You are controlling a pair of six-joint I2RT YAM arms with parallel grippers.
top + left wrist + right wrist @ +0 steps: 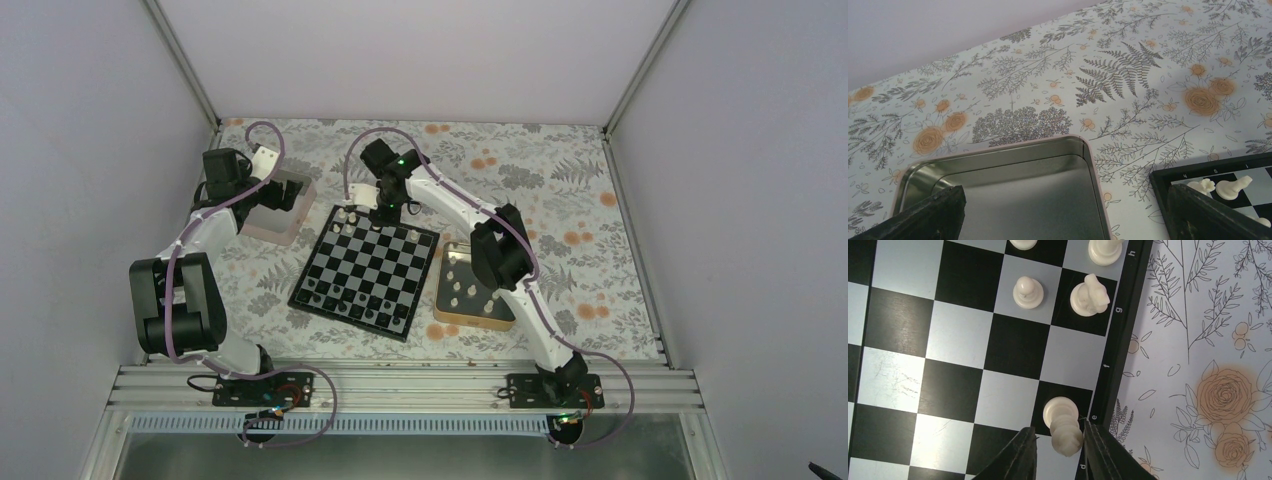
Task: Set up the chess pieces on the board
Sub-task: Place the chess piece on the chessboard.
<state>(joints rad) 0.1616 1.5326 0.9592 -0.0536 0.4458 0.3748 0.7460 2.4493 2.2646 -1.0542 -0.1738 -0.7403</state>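
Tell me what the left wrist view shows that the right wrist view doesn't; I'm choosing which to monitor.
Only left wrist: the silver tin, seen between the left gripper's wide-open jaws. Only right wrist: a tall white piece on an edge square between the right gripper's jaws, plus file letters. Both: the board with white chess pieces, and the floral table cover.

Around the right gripper (1058, 430), the glossy black-and-grey chessboard (948, 365) lies bare toward 9 o'clock; a small cream pawn (1028, 292) and knight (1089, 296) block 12 o'clock.
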